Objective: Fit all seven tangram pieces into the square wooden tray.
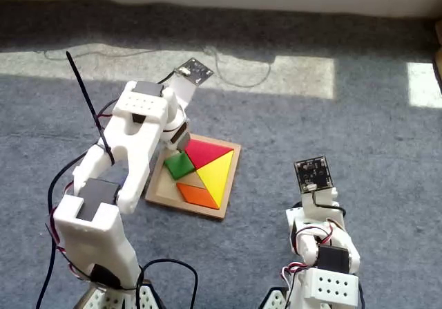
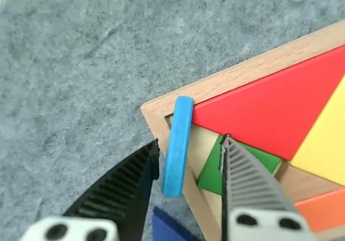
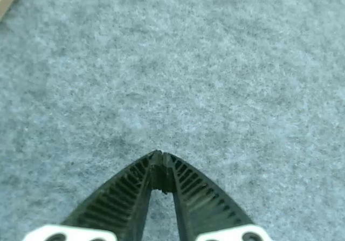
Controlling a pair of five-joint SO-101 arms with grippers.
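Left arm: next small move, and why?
Probably tip the blue piece flat into the bare corner of the tray, beside the red triangle. It stands on edge at the rim, inside the open left gripper, not seated.

One fixed look from above, two close looks from the wrists.
High view: placed up behind the left arm (image 1: 135, 143) and the right arm (image 1: 321, 254), facing down and forward over the grey carpet (image 1: 345, 150), far enough for the whole square wooden tray (image 1: 193, 209). Left wrist view: looking down along the left end effector (image 2: 191, 142), very near to one tray corner (image 2: 156, 111), shared with the high view. Right wrist view: down past the right end effector (image 3: 161, 156), close onto carpet.
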